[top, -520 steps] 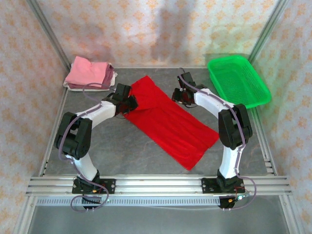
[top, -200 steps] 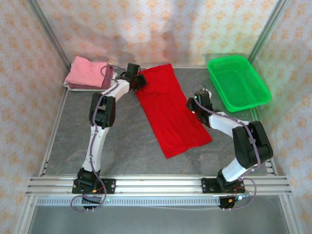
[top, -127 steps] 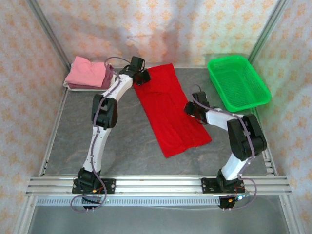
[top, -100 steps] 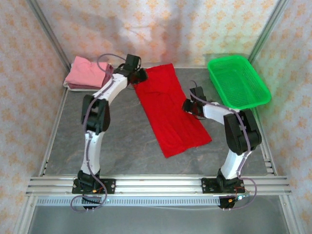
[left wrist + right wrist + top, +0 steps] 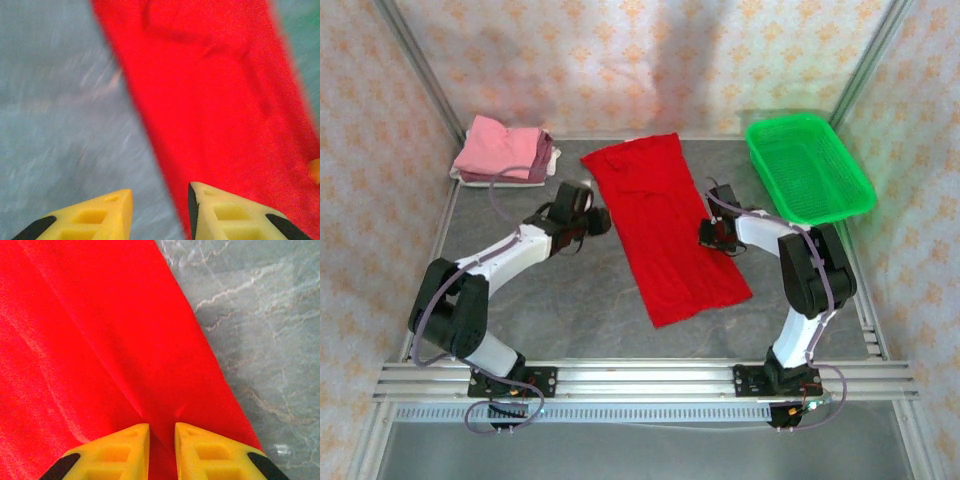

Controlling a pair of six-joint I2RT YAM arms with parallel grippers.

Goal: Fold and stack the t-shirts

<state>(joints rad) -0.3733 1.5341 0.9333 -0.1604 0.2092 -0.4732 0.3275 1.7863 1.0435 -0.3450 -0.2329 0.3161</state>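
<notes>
- My left gripper (image 5: 598,220) has let go of the red shirt (image 5: 665,225). A second ago it sat at the shirt's top-left corner, near the upper centre of the overhead frame. Now it has pulled back to the left of the shirt's middle, off the cloth.
- In the left wrist view its jaws stand apart with nothing between them, just bare table (image 5: 570,300) and the shirt's edge ahead.
- My right gripper (image 5: 712,235) has come down onto the shirt's right edge and narrowed. In its wrist view the fingers (image 5: 125,450) are nearly together, with creases running into the gap. I read that as a pinch on the cloth.
- The shirt is still a long narrow strip. It runs from upper centre down to lower centre-right and lies flat.
- The stack (image 5: 505,150) of folded shirts has not moved from the upper left, well apart from the red one.
- My judgement: the lengthwise fold is laid and released. The strip still needs folding end to end, then carrying to the stack. I would want the left gripper back on the edge opposite the right one before lifting.
</notes>
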